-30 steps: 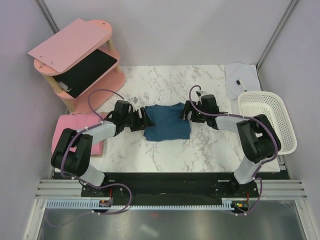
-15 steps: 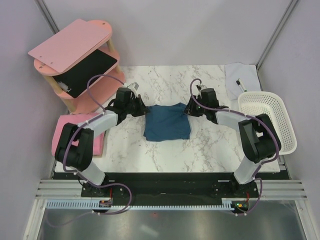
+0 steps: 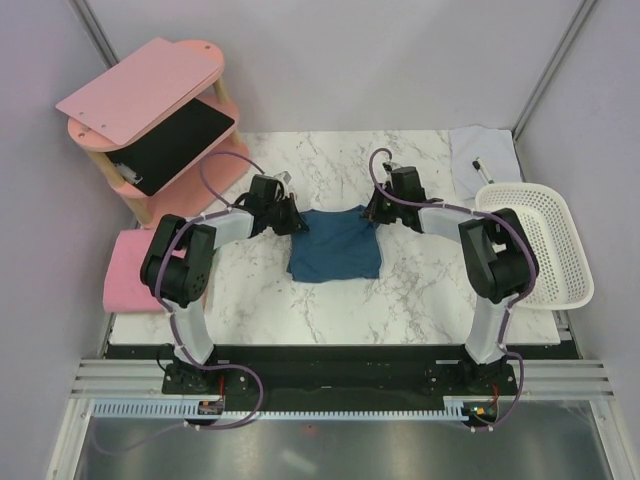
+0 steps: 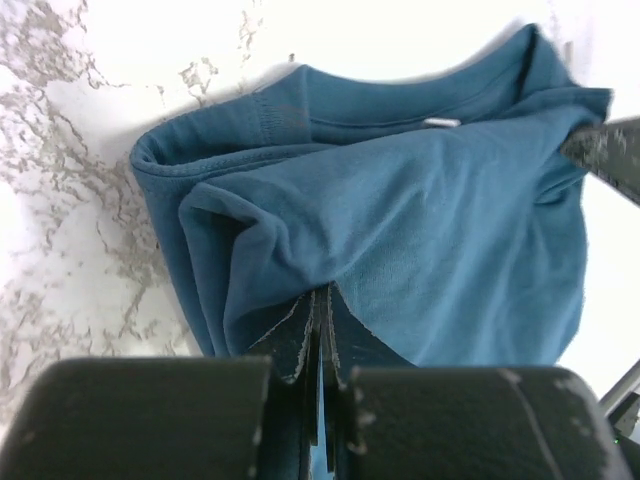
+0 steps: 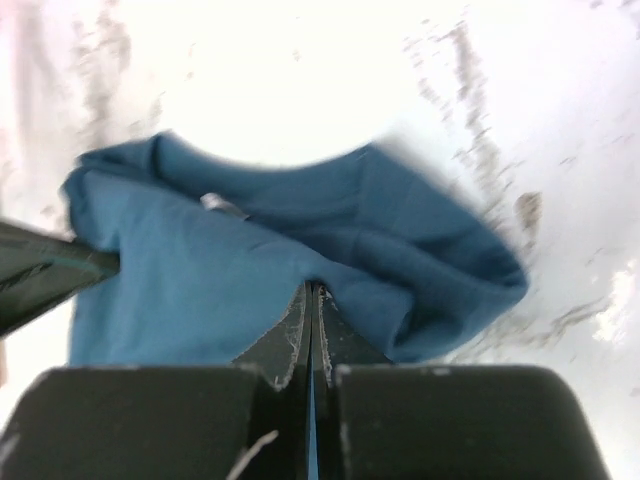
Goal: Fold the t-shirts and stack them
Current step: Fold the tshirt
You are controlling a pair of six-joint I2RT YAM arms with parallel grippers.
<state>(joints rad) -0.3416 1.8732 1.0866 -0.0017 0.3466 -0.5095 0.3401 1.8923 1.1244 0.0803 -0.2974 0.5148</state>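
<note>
The dark teal-blue t-shirt (image 3: pixel 335 248) lies folded into a rough square at the middle of the marble table (image 3: pixel 400 300). My left gripper (image 3: pixel 297 222) is shut on cloth at the shirt's far left corner; the left wrist view shows its closed tips (image 4: pixel 322 296) pinching a fold of teal cloth (image 4: pixel 420 210) below the collar. At the far right corner my right gripper (image 3: pixel 370 214) is shut the same way, its tips (image 5: pixel 312 290) biting a bunched fold (image 5: pixel 190 280). A pink t-shirt (image 3: pixel 128 278) lies folded at the table's left edge.
A pink wooden shelf (image 3: pixel 150 100) holding a black tablet stands at the back left. At the back right corner lies a small white cloth with a pen (image 3: pixel 480 158). A white plastic basket (image 3: pixel 535 240) sits along the right edge.
Both grippers went from open beside the shirt to shut on its far corners. The arms swung toward the back of the table, and the cloth has bunched at the pinch points.
</note>
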